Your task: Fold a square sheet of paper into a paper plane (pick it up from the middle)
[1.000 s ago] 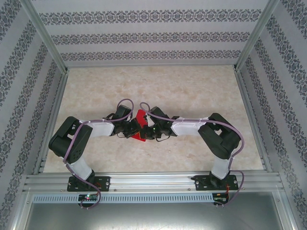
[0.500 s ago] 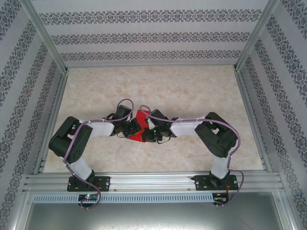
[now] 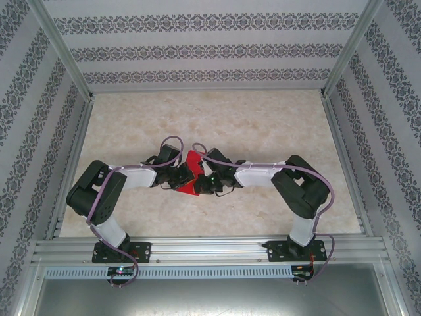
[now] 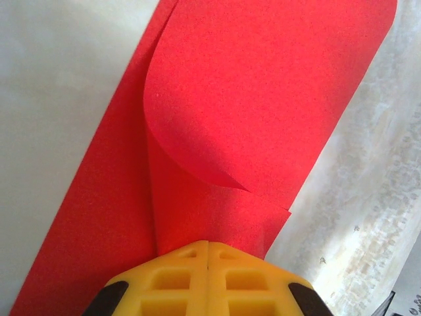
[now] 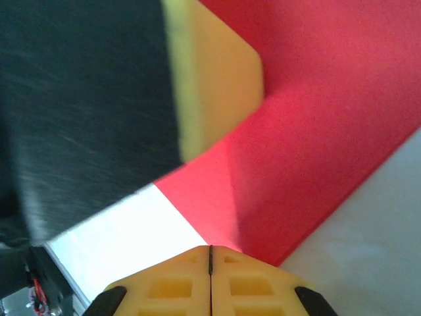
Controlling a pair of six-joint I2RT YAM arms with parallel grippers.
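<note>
Cropped red paper (image 4: 263,99), left pincer (image 4: 209,251), right pincer (image 5: 210,254) pinching

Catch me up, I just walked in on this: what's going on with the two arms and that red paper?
Both arms meet over the red sheet. The left pincer is shut on it, beside a flap curling over; the right pincer looks shut on another edge. It's part-folded, not a plane yet.

Top external: high, behind table (image 3: 276,131) at 6 o'clock, looking down, distant. Wrist cameras: very close, facing past own fingertips (image 4: 174,280). All share red paper (image 3: 189,185).
</note>
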